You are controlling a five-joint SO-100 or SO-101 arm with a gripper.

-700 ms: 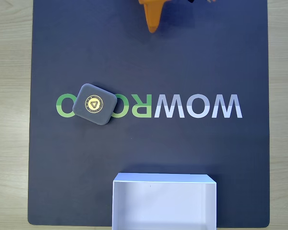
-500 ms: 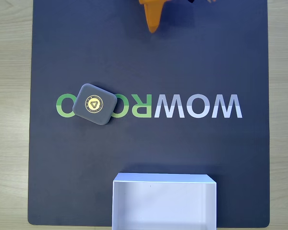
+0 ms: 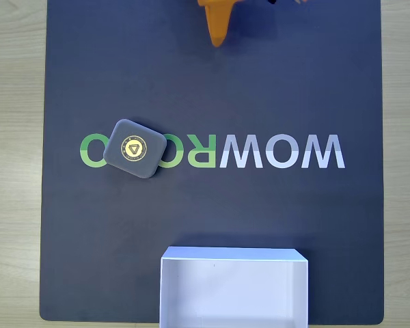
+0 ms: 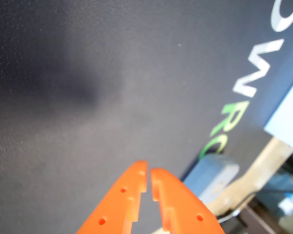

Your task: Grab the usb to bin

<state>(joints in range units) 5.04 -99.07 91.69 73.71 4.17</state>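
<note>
One usb [image 3: 134, 149], one bin [image 3: 233, 287], one gripper [image 4: 149, 171] with jaws together, holding nothing.

grey usb [image 3: 134, 149] w/ gold emblem flat on mat, well apart from white bin [image 3: 234, 288].

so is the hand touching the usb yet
Apart. The fixed view shows the hand at the top edge and the usb far below-left, bare mat between them.

One usb [image 3: 134, 149], one bin [image 3: 233, 290]
</note>
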